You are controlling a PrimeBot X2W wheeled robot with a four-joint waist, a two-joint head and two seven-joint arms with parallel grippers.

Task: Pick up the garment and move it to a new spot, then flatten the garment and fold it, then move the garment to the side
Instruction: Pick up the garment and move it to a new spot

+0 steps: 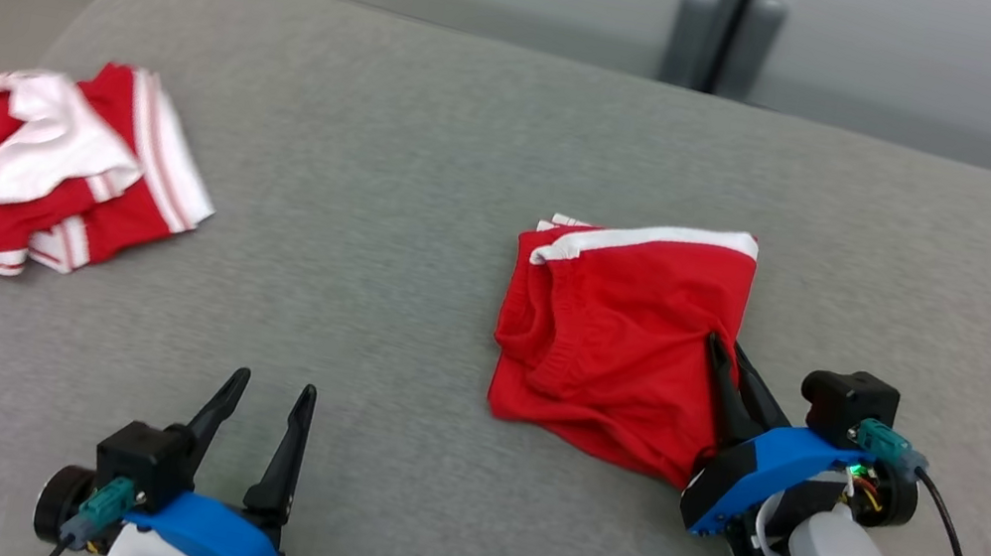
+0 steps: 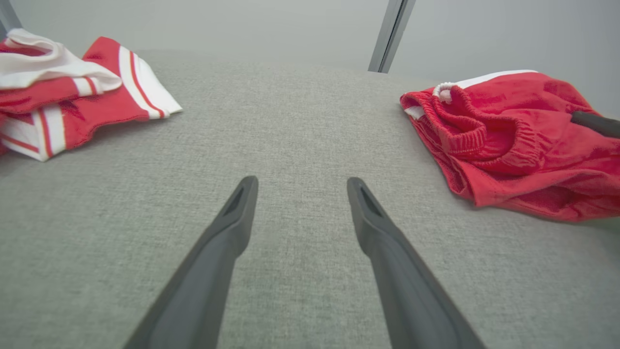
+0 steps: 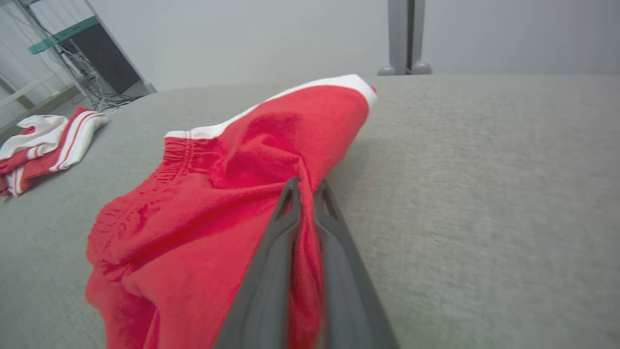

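My right claw (image 3: 306,188) is clenched on a thin ridge of the red shorts (image 1: 616,339), which spread leftward from it on the table (image 1: 443,108). My left claw (image 1: 273,384) gapes, idle. That shallow pinch may slip, or lift one layer only.

Garment (image 1: 616,339) right of clothes heap (image 1: 42,162)

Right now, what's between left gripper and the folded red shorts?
Bare grey surface between the left gripper and the folded red shorts, per head view.
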